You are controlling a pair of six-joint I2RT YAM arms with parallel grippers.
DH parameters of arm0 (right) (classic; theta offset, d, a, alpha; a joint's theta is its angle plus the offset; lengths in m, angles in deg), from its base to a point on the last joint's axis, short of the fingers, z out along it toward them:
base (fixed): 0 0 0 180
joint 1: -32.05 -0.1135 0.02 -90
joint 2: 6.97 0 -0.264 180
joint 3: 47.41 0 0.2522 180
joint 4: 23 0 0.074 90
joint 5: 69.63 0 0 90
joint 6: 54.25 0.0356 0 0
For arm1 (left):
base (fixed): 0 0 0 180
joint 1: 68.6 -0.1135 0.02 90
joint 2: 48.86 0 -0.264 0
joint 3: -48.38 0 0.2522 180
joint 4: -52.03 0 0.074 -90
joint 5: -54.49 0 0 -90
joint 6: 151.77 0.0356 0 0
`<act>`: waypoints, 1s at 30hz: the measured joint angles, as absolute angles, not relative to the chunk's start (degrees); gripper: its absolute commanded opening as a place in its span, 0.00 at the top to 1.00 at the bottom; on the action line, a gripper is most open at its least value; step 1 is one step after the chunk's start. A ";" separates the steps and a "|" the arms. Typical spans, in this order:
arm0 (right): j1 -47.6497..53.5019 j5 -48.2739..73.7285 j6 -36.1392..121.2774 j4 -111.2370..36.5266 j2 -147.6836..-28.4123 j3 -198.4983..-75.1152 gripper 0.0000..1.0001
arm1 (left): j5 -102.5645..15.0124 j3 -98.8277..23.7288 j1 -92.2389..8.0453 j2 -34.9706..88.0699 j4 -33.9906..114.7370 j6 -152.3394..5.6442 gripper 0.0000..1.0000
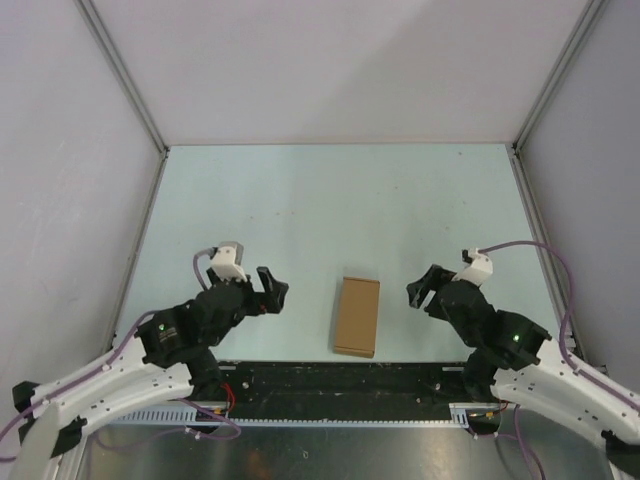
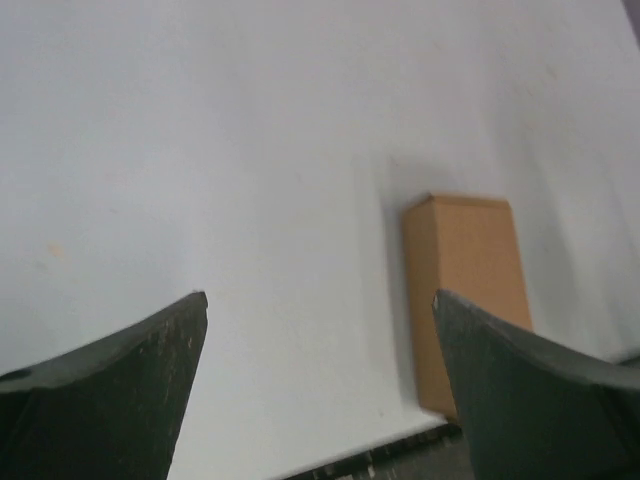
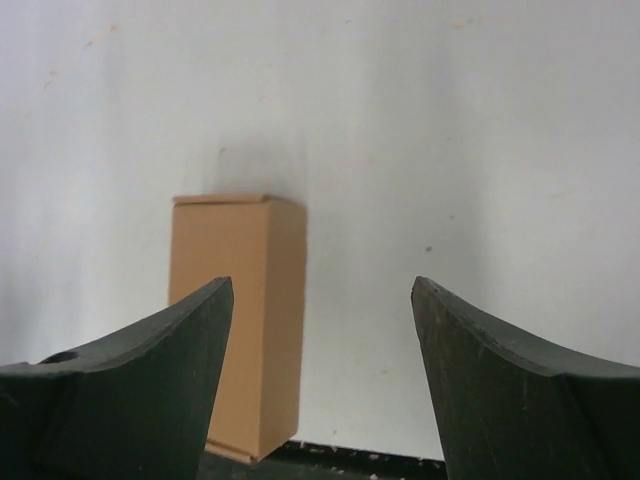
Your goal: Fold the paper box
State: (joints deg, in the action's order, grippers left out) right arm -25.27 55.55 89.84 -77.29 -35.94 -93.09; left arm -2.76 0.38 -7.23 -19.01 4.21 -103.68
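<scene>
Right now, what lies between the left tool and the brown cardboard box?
Nothing: bare pale table separates the left tool from the oblong brown cardboard box, seen in the top view.

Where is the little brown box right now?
In the top view, the paper box lies flat on the table, midway along its near edge, between the left end effector and the right end effector, touching neither.

pale green table; brown paper box lies flat near its front edge, seemingly closed
</scene>
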 measured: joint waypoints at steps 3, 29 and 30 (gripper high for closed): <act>-14.08 48.66 84.70 -74.56 -38.87 -93.51 0.21 | -4.47 -1.52 -15.74 -16.06 3.29 -101.65 0.00; 9.79 28.51 73.36 -69.97 -38.41 -93.86 0.20 | -11.75 -3.60 -29.53 -17.92 0.97 -94.24 0.00; 9.79 28.42 73.49 -70.15 -38.23 -93.86 0.20 | -11.75 -3.60 -29.53 -18.05 0.93 -94.24 0.00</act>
State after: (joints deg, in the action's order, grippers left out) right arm 9.79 28.42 73.49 -70.15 -38.23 -93.86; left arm -11.75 -3.60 -29.53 -18.05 0.93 -94.24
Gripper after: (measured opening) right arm 0.802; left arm 0.996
